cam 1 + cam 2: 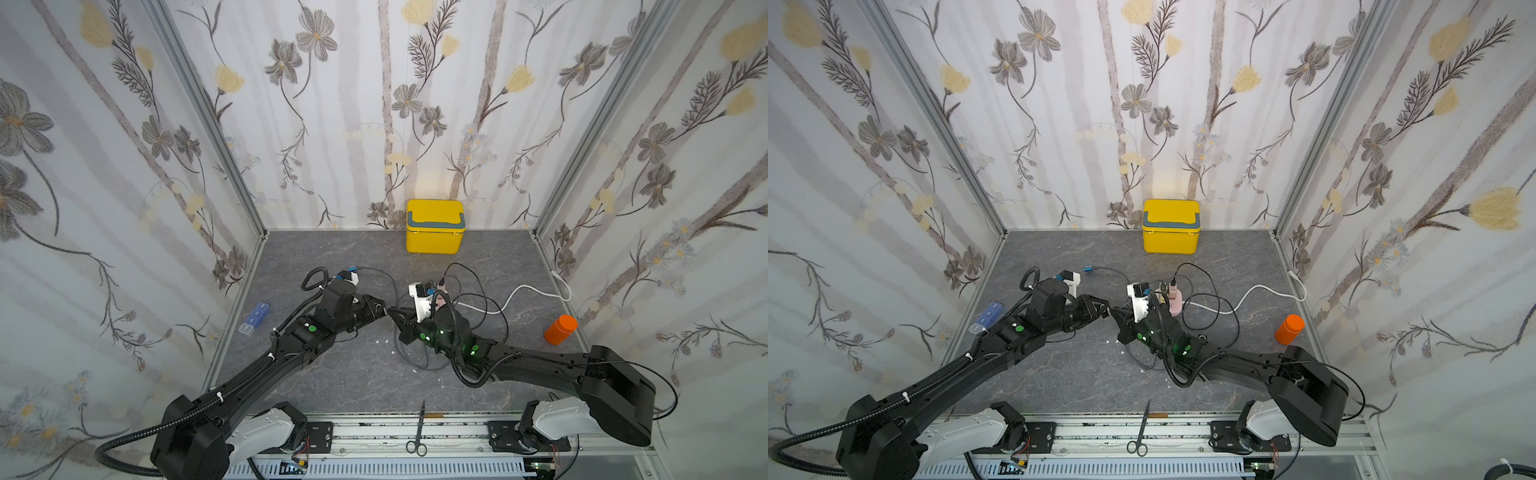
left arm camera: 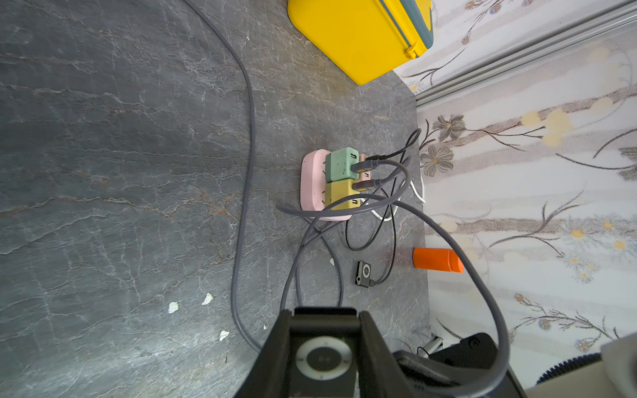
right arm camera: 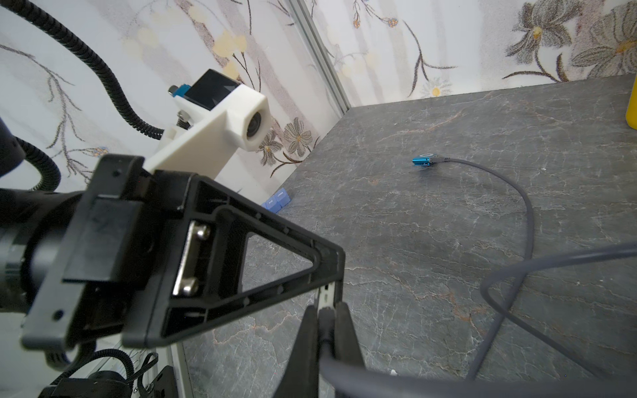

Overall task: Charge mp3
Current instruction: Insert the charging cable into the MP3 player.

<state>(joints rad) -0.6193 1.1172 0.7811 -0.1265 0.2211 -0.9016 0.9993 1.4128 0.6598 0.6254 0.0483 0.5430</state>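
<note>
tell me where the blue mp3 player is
In both top views the blue mp3 player lies on the table, left of centre toward the back, just past the left arm's wrist camera, a grey cable attached.

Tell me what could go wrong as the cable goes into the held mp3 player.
1. The left gripper clamps the mp3 player and the right gripper pinches the grey cable at its plug. The port is hidden, so a skewed push could jam or twist the player loose.
2. The cable loops back toward the pink power strip, crossing other leads; a tug might drag the strip.
</note>
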